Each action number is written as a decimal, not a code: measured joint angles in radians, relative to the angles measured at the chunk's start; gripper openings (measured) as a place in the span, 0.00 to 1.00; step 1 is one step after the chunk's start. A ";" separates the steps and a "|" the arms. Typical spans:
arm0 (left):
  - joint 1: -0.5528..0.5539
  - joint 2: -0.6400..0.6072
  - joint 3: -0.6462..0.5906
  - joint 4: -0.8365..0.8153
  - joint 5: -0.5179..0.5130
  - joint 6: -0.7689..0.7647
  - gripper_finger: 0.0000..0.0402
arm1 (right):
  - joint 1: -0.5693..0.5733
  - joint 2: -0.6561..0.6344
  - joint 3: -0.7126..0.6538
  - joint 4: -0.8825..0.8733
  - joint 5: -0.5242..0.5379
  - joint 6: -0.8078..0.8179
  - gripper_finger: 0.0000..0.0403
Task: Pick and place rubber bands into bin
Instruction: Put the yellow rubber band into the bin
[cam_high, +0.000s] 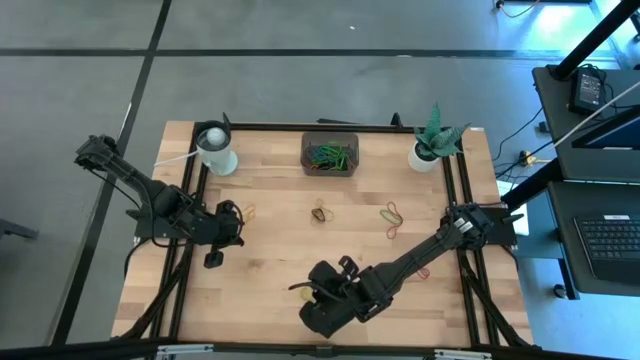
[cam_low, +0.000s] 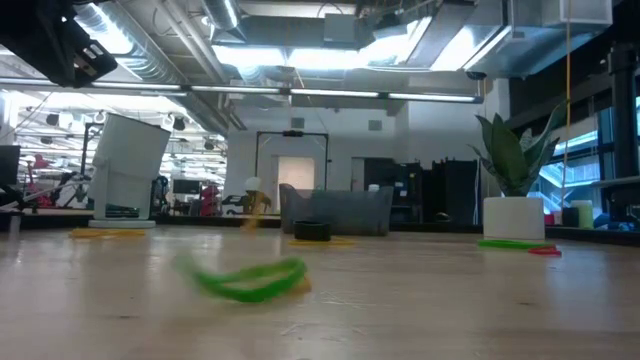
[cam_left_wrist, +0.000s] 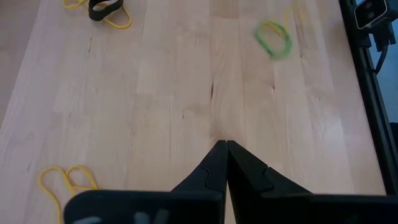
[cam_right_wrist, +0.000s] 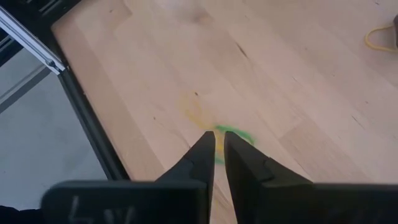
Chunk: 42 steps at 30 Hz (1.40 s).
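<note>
The right claw (cam_right_wrist: 216, 152), fingers a little apart, hovers over a green band (cam_right_wrist: 233, 138) at its tips, unpinched. I judge picking underway; next needs closing. The bin (cam_high: 329, 153) lies well apart.

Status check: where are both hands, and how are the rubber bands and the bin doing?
Left hand shut, empty, over bare wood. Right hand slightly parted at a green rubber band near the table's front edge. Bin already holds bands; more loose on the table. Nothing blocking.
</note>
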<state>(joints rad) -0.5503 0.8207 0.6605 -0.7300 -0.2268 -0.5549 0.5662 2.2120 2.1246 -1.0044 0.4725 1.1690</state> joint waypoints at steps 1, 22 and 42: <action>0.000 0.000 0.000 0.000 0.000 0.000 0.01 | -0.001 0.000 0.000 -0.001 0.000 0.000 0.10; 0.000 0.000 0.000 0.000 0.000 0.000 0.01 | -0.022 0.077 -0.005 0.093 -0.005 -0.211 0.07; 0.000 0.000 0.000 0.001 0.011 -0.019 0.01 | -0.110 0.275 -0.005 0.326 -0.341 -0.730 0.21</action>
<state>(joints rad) -0.5501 0.8204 0.6605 -0.7288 -0.2157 -0.5739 0.4561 2.4873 2.1197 -0.6784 0.1314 0.4390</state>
